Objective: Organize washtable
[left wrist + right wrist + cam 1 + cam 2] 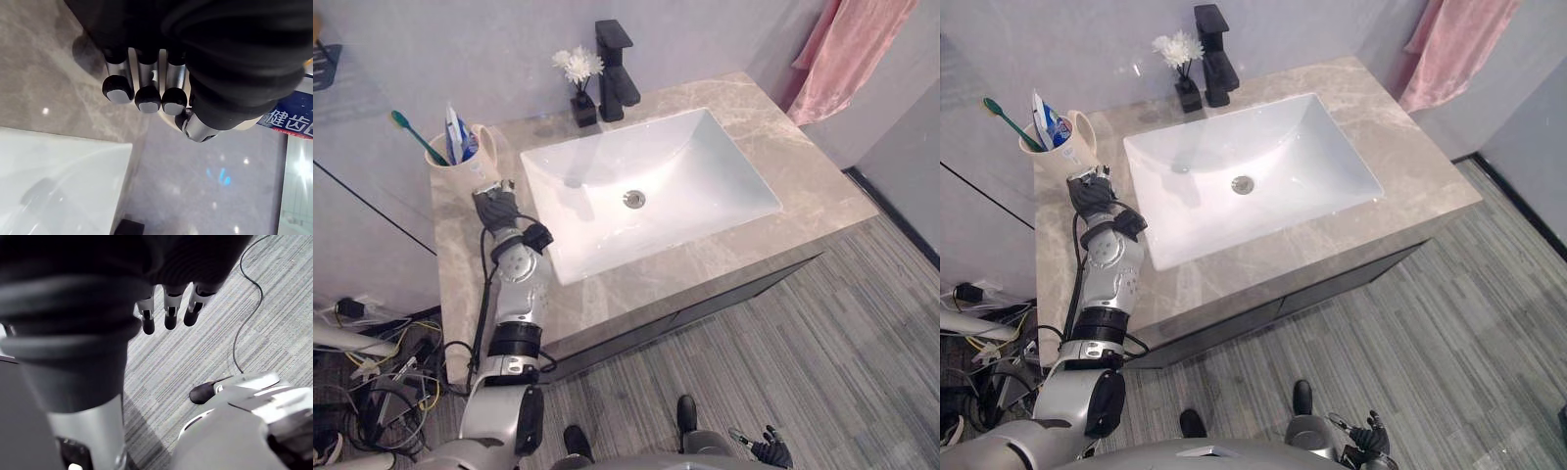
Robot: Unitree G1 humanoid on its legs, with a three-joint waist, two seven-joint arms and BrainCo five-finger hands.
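Note:
A beige cup (478, 155) with a handle stands at the counter's back left corner. It holds a green toothbrush (411, 129) and a blue and white toothpaste tube (458, 132). My left hand (496, 207) rests on the marble counter (783, 157) just in front of the cup, its fingers (147, 93) curled closed and holding nothing. The toothpaste tube (289, 122) shows right beside the thumb in the left wrist view. My right hand (770, 451) hangs low by my side over the floor, with relaxed fingers (170, 313) and nothing in it.
A white basin (705, 157) is sunk into the counter's middle. Behind it stand a black faucet (615, 73) and a small black vase with white flowers (581, 93). A pink towel (847, 54) hangs at the far right. Loose cables (382, 382) lie on the floor left of the cabinet.

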